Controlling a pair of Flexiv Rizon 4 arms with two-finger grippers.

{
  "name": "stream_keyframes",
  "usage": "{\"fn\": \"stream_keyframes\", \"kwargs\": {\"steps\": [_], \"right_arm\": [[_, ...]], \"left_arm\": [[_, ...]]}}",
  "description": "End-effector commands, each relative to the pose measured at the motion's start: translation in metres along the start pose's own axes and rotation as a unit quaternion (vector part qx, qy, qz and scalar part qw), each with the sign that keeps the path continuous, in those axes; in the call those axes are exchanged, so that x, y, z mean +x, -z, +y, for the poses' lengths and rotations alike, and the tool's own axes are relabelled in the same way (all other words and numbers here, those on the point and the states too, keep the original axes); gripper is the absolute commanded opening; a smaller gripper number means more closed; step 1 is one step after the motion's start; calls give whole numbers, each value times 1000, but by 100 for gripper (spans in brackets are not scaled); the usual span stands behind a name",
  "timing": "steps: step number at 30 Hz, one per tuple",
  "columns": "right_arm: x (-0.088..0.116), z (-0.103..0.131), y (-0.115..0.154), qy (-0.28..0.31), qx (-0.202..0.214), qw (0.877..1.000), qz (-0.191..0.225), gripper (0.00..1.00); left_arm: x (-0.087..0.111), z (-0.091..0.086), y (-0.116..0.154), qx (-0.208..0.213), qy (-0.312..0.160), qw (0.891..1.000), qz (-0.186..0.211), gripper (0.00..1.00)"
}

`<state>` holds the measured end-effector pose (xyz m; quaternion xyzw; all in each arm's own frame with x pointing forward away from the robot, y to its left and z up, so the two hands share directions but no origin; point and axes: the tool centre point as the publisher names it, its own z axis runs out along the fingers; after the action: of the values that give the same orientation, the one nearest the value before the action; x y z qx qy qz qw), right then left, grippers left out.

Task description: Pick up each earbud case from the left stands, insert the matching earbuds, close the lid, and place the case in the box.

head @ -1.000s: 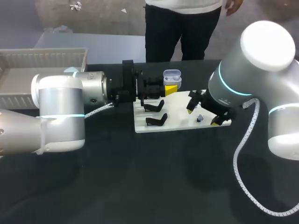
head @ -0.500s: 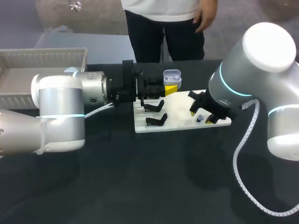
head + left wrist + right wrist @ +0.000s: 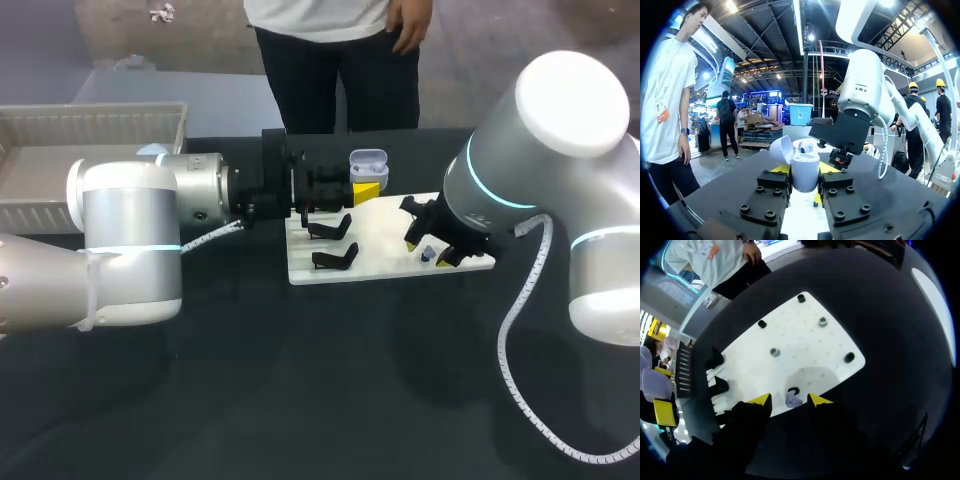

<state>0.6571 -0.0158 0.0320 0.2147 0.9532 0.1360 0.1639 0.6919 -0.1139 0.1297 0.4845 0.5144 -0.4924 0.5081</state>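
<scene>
**At my right fingertips: an earbud that may skid away**

Right below my right gripper (image 3: 789, 400), the small earbud (image 3: 793, 401) is sitting in a small dark holder on the white board (image 3: 805, 340), near its edge. My yellow tips are standing apart, one on each side of it, and neither seems to be touching it. I am judging this the risky spot. If I am closing off-centre, one tip may be pushing the smooth, rounded piece sideways instead of pinching it. It could then slide off the board onto the dark table. If I am pressing down too low, the tips may be jamming against the board.

Further out, my left gripper (image 3: 805, 182) is clamping the case (image 3: 805, 170) from both sides and holding it upright, with its lid (image 3: 781, 149) hanging open. The opening is small. A tilted earbud may be catching on the rim, or my right fingers may be knocking the lid or twisting the case in that hold.

Beyond the empty black stands (image 3: 333, 228), the box (image 3: 100, 120) is waiting at my far left. If the lid is not snapped shut, the earbuds may spill out on the way there.
</scene>
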Motion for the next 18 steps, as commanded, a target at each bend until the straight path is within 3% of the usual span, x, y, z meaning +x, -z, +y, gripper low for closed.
{"fn": "stream_keyframes", "kwargs": {"steps": [1,7,18], "right_arm": [[0,1,-2,-1,1,1000,0,44],[-1,0,-2,-3,1,1000,-2,38],[-1,-3,-2,-5,4,1000,-1,37]], "left_arm": [[1,-1,0,-3,-2,1000,-2,0],[1,-1,0,-3,-2,1000,-2,0],[1,-1,0,-3,-2,1000,-2,0]]}}
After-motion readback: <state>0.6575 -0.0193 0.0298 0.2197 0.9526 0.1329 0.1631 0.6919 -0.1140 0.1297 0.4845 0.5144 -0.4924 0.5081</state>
